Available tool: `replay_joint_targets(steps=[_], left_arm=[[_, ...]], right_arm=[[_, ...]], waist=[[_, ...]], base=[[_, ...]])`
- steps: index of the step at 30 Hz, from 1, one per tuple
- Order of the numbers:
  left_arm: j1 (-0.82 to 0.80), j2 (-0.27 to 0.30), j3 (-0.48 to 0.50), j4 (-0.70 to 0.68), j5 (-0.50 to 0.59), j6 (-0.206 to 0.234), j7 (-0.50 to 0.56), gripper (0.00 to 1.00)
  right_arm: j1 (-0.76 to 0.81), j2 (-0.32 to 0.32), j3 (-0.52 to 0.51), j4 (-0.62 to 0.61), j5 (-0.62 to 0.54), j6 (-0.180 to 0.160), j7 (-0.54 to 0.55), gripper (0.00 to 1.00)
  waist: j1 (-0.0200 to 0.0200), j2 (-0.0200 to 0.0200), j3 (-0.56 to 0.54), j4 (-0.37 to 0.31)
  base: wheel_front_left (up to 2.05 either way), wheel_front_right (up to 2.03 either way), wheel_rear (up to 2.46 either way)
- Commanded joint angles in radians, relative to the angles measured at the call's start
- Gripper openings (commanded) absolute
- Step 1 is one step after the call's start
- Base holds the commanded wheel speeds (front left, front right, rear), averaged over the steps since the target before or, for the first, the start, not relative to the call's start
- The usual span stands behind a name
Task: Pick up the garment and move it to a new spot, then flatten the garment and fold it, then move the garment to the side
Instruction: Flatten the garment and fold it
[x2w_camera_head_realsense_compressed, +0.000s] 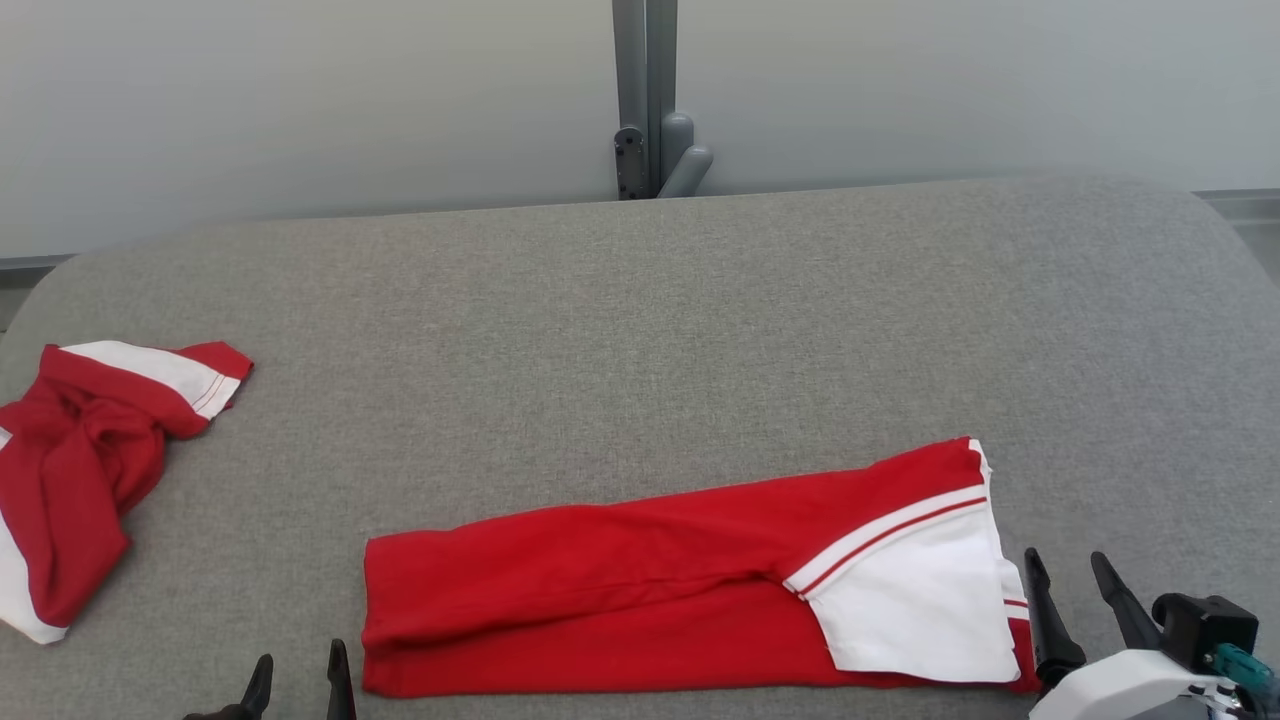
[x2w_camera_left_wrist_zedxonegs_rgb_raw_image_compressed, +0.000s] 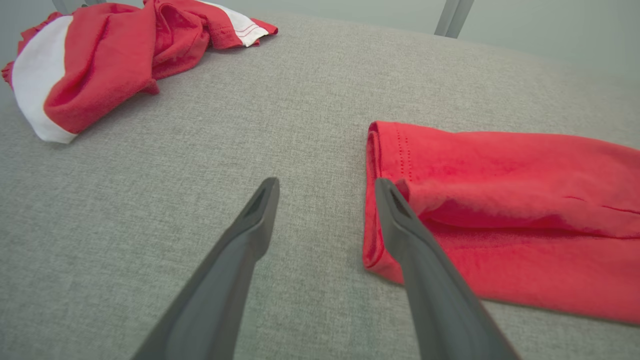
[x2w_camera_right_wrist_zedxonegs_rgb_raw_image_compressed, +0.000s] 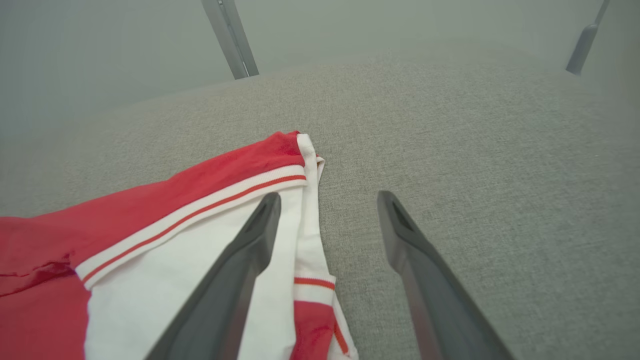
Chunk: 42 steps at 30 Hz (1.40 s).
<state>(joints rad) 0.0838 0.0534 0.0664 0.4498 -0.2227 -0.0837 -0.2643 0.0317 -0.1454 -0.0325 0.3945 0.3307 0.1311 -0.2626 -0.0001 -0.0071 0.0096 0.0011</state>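
On grey table (x2w_camera_head_realsense_compressed: 640, 330): folded garment (x2w_camera_head_realsense_compressed: 650, 590) lies flat | left pincer (x2w_camera_head_realsense_compressed: 300, 655) apart | right pincer (x2w_camera_head_realsense_compressed: 1064, 557) apart

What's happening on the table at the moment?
A red-and-white garment lies folded into a long strip near the front of the grey padded surface. The left end effector is open at its plain red end, and the right end effector is open at its white-panelled end. Neither grips the cloth. A crumpled red-and-white garment lies apart at the far left.

Head above, wrists low beside garment (x2w_camera_head_realsense_compressed: 650, 590)
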Motion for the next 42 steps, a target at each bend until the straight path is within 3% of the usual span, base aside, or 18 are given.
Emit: replay_joint_targets(steps=[1,10,16,20,21,22,23,24,28,30,36,42], left_arm=[[0.005,0.001,0.005,-0.006,0.016,-0.007,0.000,1.00],[-0.035,-0.001,-0.036,-0.010,-0.001,-0.011,0.000,1.00],[-0.054,-0.002,-0.054,-0.008,-0.015,-0.001,0.000,1.00],[-0.060,-0.002,-0.054,-0.013,-0.015,0.002,0.000,1.00],[-0.058,-0.002,-0.053,-0.012,-0.015,0.003,0.000,1.00],[-0.056,-0.002,-0.054,-0.012,-0.015,0.003,0.000,1.00],[-0.056,-0.002,-0.054,-0.012,-0.015,0.003,0.000,1.00],[-0.054,-0.002,-0.056,-0.010,-0.013,0.003,0.000,1.00],[-0.050,-0.002,-0.064,-0.001,-0.014,0.003,0.000,1.00],[-0.055,-0.002,-0.069,0.002,-0.013,0.003,0.000,1.00],[-0.071,-0.002,-0.076,0.000,-0.009,0.003,0.000,1.00],[-0.074,-0.002,-0.082,-0.006,-0.014,-0.003,0.000,1.00]], right_arm=[[-0.024,-0.006,0.010,0.023,-0.014,-0.001,-0.003,1.00],[-0.154,-0.024,0.062,0.234,-0.030,-0.001,0.003,1.00],[-0.225,-0.016,0.125,0.382,0.020,0.000,0.082,1.00],[-0.233,-0.003,0.196,0.416,0.083,0.002,0.080,1.00],[-0.234,-0.001,0.218,0.418,0.101,0.003,0.080,0.92],[-0.234,0.000,0.237,0.421,0.119,0.004,0.079,0.60],[-0.234,0.000,0.237,0.421,0.119,0.004,0.079,0.60],[-0.233,0.001,0.258,0.422,0.137,0.005,0.079,0.45],[-0.237,-0.012,0.313,0.431,0.196,0.005,0.076,0.22],[-0.245,-0.020,0.334,0.441,0.217,0.005,0.070,0.00],[-0.281,-0.042,0.359,0.454,0.269,0.000,0.037,0.00],[-0.316,-0.113,0.210,0.487,0.270,-0.005,0.002,0.00]], waist=[[0.0001,0.0071,0.001,0.011],[0.0001,0.0071,0.036,0.051],[0.0001,0.0071,0.064,0.074],[0.0001,0.0071,0.075,0.083],[0.0001,0.0071,0.077,0.084],[0.0001,0.0071,0.079,0.085],[0.0001,0.0071,0.079,0.085],[0.0001,0.0071,0.080,0.085],[0.0001,0.0071,0.085,0.082],[0.0001,0.0071,0.088,0.081],[0.0001,0.0071,0.094,0.081],[0.0001,0.0071,0.093,0.079]], base=[[0.00,0.00,0.00],[0.00,0.00,0.00],[0.00,0.00,0.00],[0.00,0.00,0.00],[0.00,0.00,0.00],[0.00,0.00,0.00],[0.00,0.00,0.00],[0.00,0.00,0.00],[0.00,0.00,0.00],[0.00,0.00,0.00],[0.00,0.00,0.00],[0.00,0.00,0.00]])
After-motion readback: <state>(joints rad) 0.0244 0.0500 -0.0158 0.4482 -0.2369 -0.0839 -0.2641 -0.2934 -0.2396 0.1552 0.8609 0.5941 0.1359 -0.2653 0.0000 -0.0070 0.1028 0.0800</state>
